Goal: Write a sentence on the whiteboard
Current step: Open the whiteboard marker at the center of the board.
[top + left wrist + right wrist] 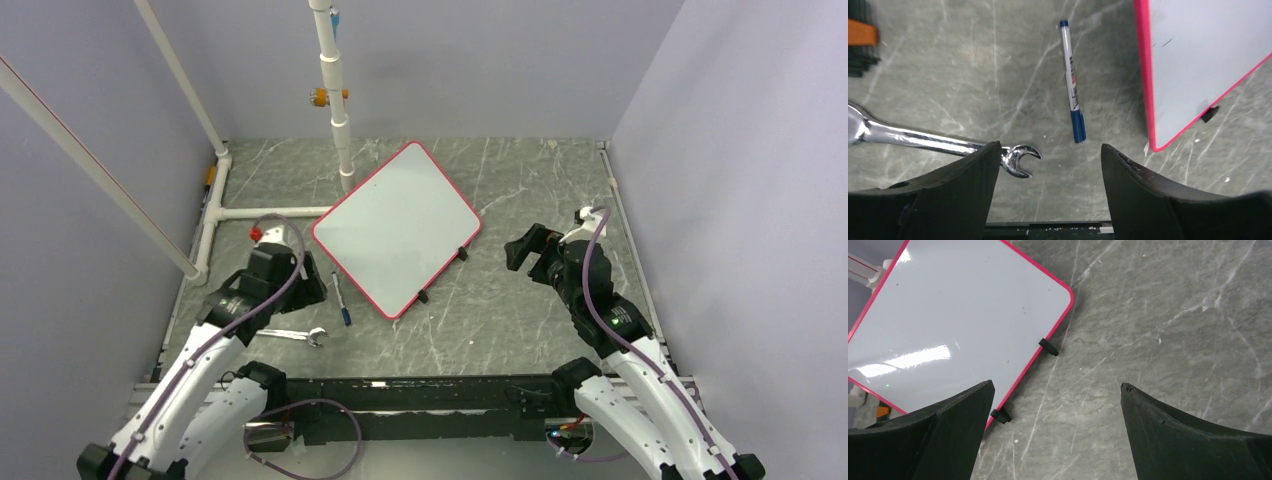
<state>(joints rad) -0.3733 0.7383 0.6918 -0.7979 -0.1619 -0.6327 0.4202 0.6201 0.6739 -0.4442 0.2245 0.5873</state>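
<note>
The whiteboard [395,225], white with a thin red border and two small black feet on its near right edge, lies flat and turned at an angle in the middle of the table. It is blank; no sentence shows on it. It also shows in the left wrist view [1198,65] and the right wrist view [958,320]. A blue-capped marker [341,299] lies on the table just left of the board, also in the left wrist view [1071,80]. My left gripper [310,285] is open and empty, just left of the marker. My right gripper [518,250] is open and empty, right of the board.
A chrome wrench [290,335] lies on the table near the left gripper, also in the left wrist view [938,142]. A white pipe frame [340,120] stands behind the board and runs along the left side. Grey walls enclose the table.
</note>
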